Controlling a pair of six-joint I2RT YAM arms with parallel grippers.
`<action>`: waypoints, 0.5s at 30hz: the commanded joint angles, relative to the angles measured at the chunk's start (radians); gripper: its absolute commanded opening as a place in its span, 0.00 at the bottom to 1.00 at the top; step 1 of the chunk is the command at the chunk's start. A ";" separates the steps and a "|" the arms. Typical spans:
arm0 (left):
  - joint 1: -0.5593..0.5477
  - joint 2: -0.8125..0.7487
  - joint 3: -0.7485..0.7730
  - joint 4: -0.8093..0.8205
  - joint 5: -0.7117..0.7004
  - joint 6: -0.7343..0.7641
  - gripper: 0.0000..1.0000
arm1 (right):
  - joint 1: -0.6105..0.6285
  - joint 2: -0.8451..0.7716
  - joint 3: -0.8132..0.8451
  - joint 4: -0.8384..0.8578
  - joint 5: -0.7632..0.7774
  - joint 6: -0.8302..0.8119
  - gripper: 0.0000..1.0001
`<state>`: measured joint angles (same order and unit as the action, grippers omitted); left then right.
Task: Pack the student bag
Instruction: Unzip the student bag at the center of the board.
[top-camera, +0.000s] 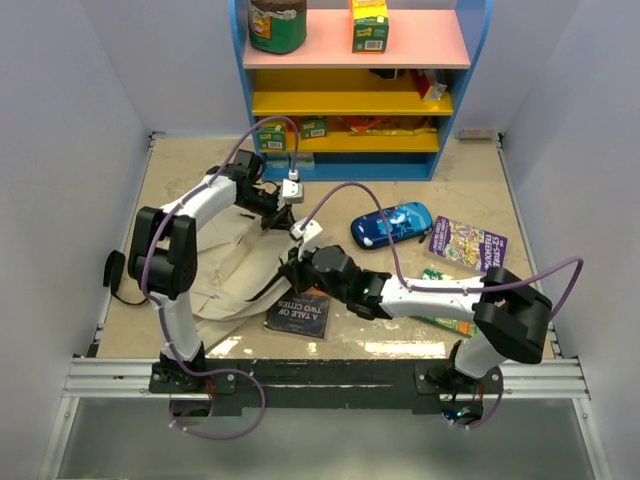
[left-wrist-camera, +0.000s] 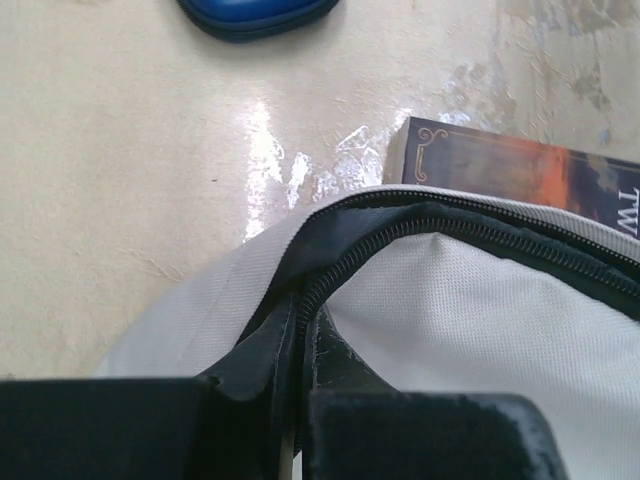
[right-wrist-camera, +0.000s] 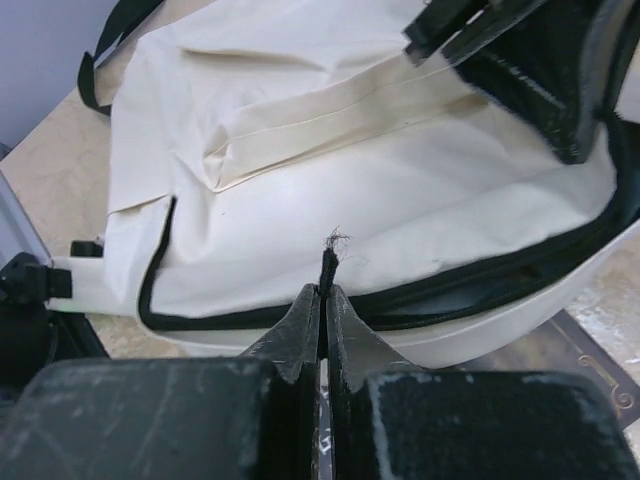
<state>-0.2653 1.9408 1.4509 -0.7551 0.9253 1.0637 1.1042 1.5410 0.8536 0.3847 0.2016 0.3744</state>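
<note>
The student bag (top-camera: 228, 268), a cream canvas backpack with black zipper trim, lies flat at the left of the table. My left gripper (top-camera: 276, 214) is shut on the bag's zipper rim (left-wrist-camera: 330, 260) at its far edge and holds it a little raised. My right gripper (top-camera: 300, 262) is shut on a thin black zipper pull cord (right-wrist-camera: 327, 262) at the bag's near side. The bag's mouth (right-wrist-camera: 500, 285) is slightly open and shows dark lining. A dark book, "A Tale of Two Cities" (top-camera: 298, 314), lies beside the bag's near right corner.
A blue pencil case (top-camera: 392, 224) and a purple book (top-camera: 467, 243) lie right of centre. A green book (top-camera: 445, 322) lies partly under my right arm. A blue shelf unit (top-camera: 350, 90) with groceries stands at the back. A black strap (top-camera: 113, 272) trails off the bag's left.
</note>
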 joint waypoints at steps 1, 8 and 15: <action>0.006 -0.063 -0.029 0.241 -0.066 -0.181 0.00 | 0.057 -0.065 -0.013 0.066 0.021 0.029 0.00; 0.005 -0.077 -0.038 0.362 -0.146 -0.363 0.00 | 0.178 0.002 0.041 0.079 0.033 0.024 0.00; -0.006 -0.082 -0.032 0.436 -0.275 -0.484 0.00 | 0.287 0.094 0.160 0.033 0.081 -0.015 0.00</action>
<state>-0.2707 1.9087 1.4086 -0.5140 0.7834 0.6704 1.3155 1.6131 0.9226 0.3950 0.3027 0.3672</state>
